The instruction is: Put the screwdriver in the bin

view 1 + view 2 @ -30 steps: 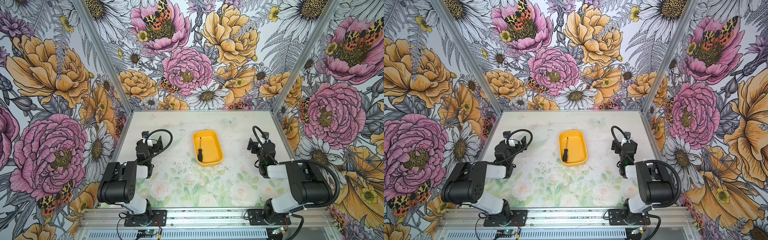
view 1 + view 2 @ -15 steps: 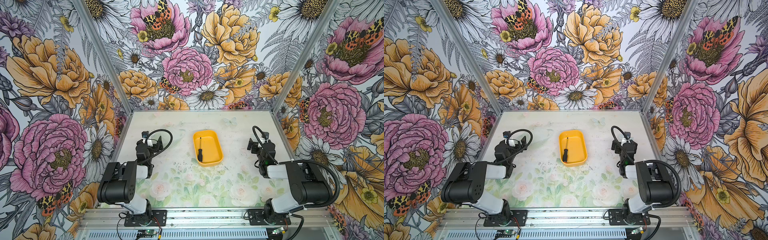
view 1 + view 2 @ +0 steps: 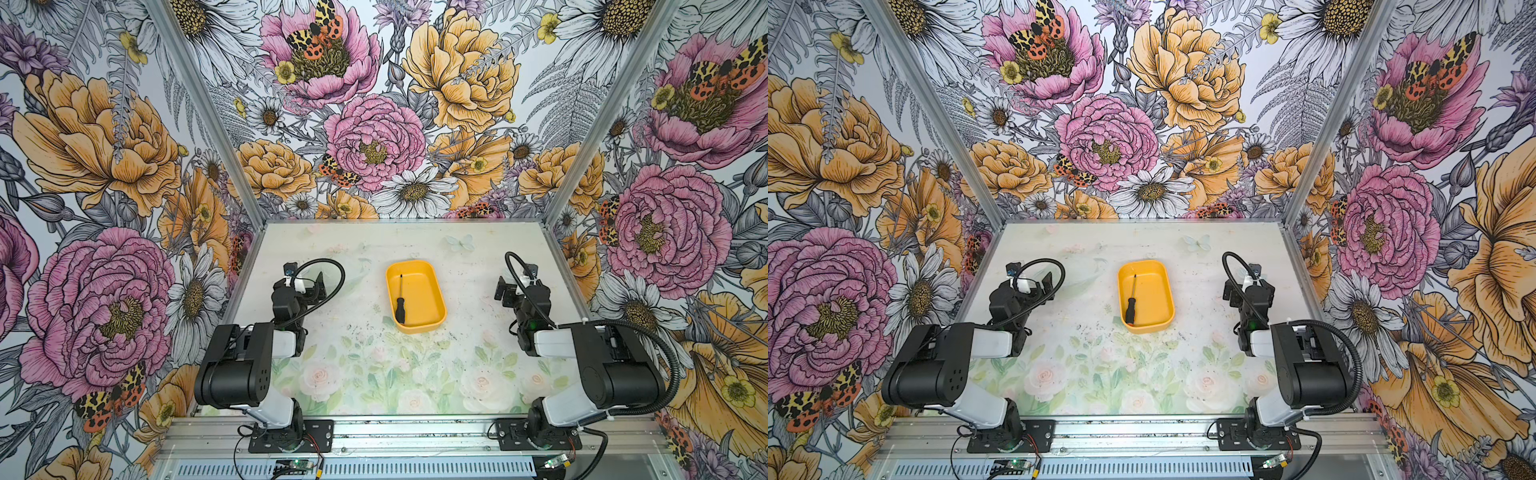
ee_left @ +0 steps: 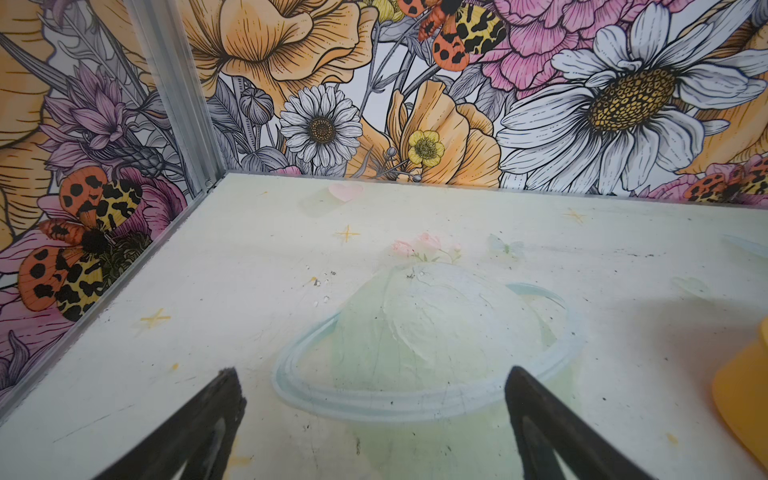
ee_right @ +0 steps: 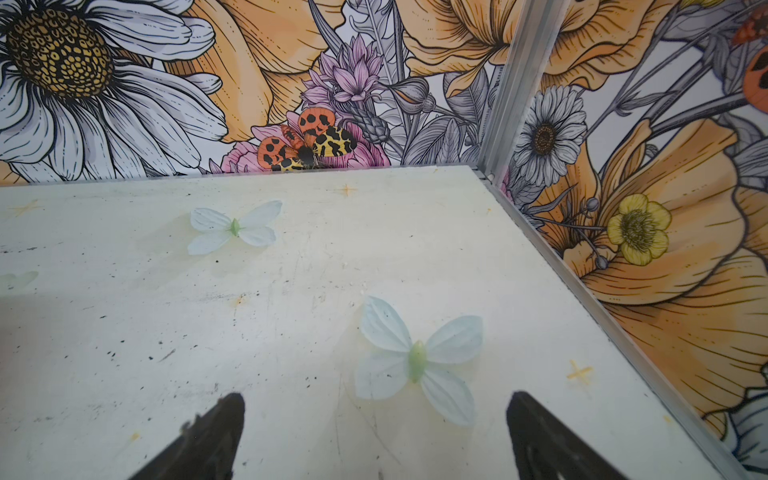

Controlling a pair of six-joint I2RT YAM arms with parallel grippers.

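Note:
The yellow-orange bin (image 3: 428, 272) (image 3: 1156, 270) stands in the middle of the table in both top views. The screwdriver (image 3: 400, 305) (image 3: 1131, 305) lies inside it along its left wall, black handle toward the front, thin shaft pointing back. My left gripper (image 3: 307, 282) (image 3: 1040, 284) rests well left of the bin, open and empty. My right gripper (image 3: 509, 286) (image 3: 1237, 289) rests well right of it, open and empty. In the left wrist view the black fingertips (image 4: 226, 395) stand wide apart over bare table, with a corner of the bin (image 4: 744, 399) at the frame edge. The right wrist view shows spread fingertips (image 5: 226, 415) above a printed butterfly.
Floral walls with aluminium corner posts (image 3: 249, 199) close the table on three sides. Both arm bases (image 3: 291, 432) sit on the rail along the front edge. The tabletop (image 3: 374, 365) carries printed flowers and butterflies.

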